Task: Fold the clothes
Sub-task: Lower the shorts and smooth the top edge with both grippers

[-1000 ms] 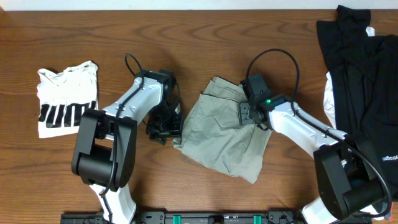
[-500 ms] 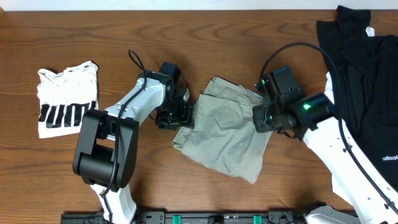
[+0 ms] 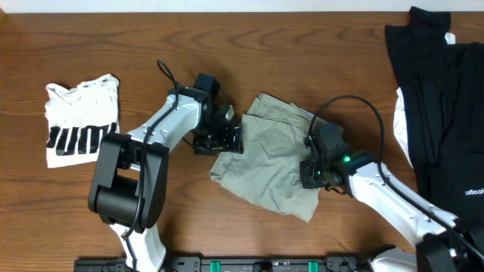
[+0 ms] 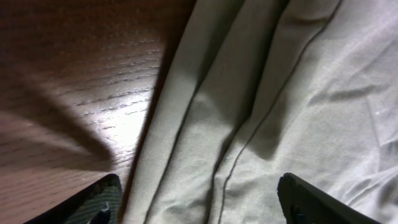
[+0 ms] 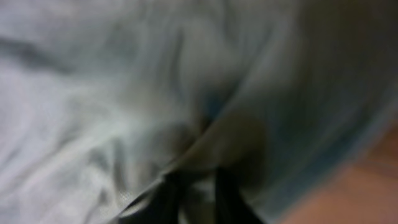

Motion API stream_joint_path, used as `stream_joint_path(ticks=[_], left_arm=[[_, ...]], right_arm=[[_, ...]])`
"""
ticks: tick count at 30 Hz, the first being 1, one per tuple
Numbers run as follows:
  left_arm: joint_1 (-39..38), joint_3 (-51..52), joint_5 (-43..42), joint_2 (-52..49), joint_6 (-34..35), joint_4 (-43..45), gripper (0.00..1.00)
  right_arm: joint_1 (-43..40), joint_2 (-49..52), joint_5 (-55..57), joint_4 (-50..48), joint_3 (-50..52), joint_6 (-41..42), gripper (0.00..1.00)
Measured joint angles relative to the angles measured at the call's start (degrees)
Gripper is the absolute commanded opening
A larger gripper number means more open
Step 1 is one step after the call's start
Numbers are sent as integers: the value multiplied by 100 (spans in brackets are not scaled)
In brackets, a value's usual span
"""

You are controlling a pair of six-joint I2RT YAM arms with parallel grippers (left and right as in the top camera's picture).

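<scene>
Khaki grey-green cotton shorts lie rumpled on the brown wooden surface. The left tool gapes wide astride their edge; the right tool is at their opposite side, its grip nearly closed.

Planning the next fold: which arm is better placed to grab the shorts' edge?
Left, probably: the left claw sits open astride the shorts' edge; the right claw's view is too blurred.

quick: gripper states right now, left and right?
Left gripper: open, fingers set wide over the edge of the light khaki cotton shorts.
Right gripper: nearly closed; wrist view blurred, fingertips close together at the shorts.
</scene>
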State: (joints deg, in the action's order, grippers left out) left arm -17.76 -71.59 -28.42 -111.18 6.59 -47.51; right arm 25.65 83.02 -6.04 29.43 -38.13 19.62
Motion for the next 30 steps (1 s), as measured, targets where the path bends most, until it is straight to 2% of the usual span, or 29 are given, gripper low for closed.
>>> stream_joint_path(ticks=[6,13,30], left_arm=[[0,0,-57,0,-96,131,87],[0,0,-101,0,-378,708,87],[-68,0,-109,-146,-516,750,86]], right_arm=[[0,131,-39,-756,256,61,34],[0,136,-57,-778,254,76,34],[-2,136,-55,-778,254,81,32]])
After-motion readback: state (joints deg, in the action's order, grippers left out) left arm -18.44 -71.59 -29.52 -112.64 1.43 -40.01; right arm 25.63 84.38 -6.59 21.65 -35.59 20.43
